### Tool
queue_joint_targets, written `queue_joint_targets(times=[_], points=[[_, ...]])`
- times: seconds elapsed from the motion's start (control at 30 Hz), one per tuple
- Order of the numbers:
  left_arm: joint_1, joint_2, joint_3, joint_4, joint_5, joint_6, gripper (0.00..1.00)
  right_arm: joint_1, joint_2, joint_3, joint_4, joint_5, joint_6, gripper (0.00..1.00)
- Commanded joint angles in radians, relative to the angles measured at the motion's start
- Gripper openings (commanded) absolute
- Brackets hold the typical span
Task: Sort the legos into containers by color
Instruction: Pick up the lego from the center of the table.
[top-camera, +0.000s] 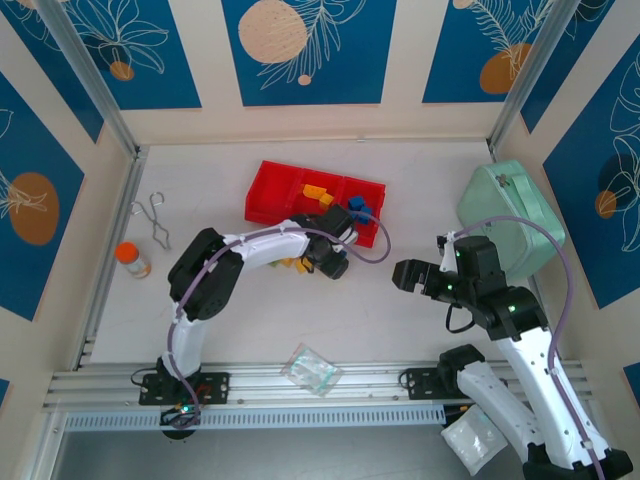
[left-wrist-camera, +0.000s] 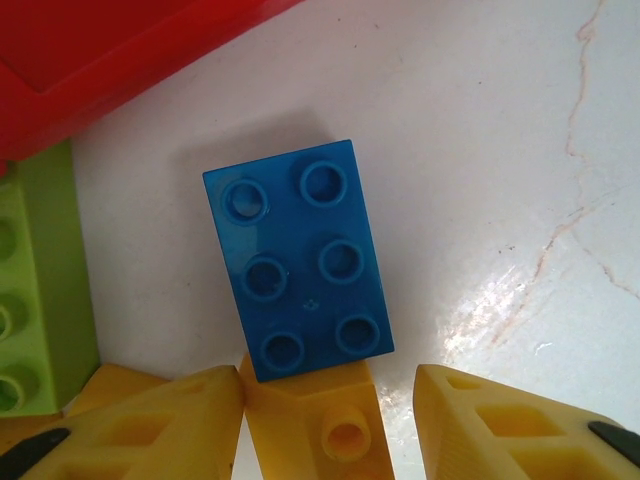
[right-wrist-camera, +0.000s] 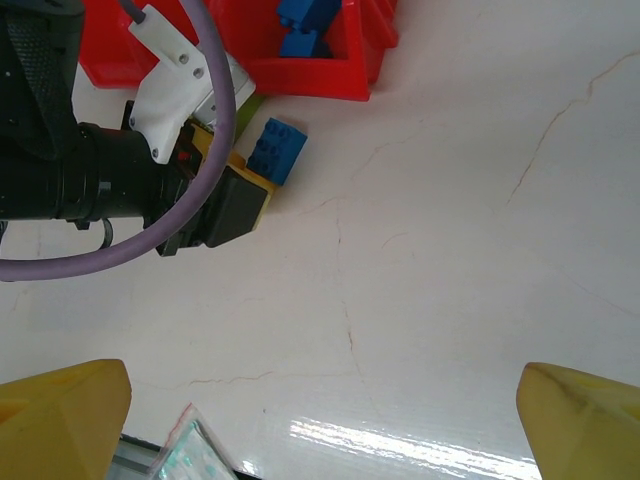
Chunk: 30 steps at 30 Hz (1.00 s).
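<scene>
Red tray (top-camera: 272, 192) on a white table (top-camera: 420, 330)
Left gripper (top-camera: 322, 262) sits just beside it; right gripper (top-camera: 408, 274) hangs well apart.

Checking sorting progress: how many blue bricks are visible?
3. One blue brick and a second lie in the red tray's right-end compartment; a third lies on the table beside the tray. Others may hide under the left arm.

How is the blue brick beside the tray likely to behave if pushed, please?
The blue brick looks like rigid plastic, so probably stiff. It lies flat, studs up, so unlikely to roll or tip. The glossy table suggests it would slide easily.
</scene>
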Motion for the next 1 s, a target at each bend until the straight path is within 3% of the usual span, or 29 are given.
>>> queue_joint_targets(times=[0.0, 0.4, 0.63, 0.97], points=[[-0.008, 0.031, -0.001, -0.034, 0.011, -0.002, 0.49, 0.003, 0.0, -0.009, -0.01, -0.001, 0.009, 0.99], [-0.007, 0.069, -0.002, -0.04, -0.011, -0.009, 0.53, 0.001, 0.002, -0.009, -0.01, -0.005, 0.009, 0.99], [-0.007, 0.075, -0.008, -0.051, -0.06, -0.016, 0.43, 0.004, 0.002, -0.009, -0.01, -0.003, 0.011, 0.99], [0.019, -0.178, -0.166, 0.033, -0.126, -0.082, 0.32, 0.005, 0.002, -0.006, -0.013, 0.002, 0.015, 0.99]])
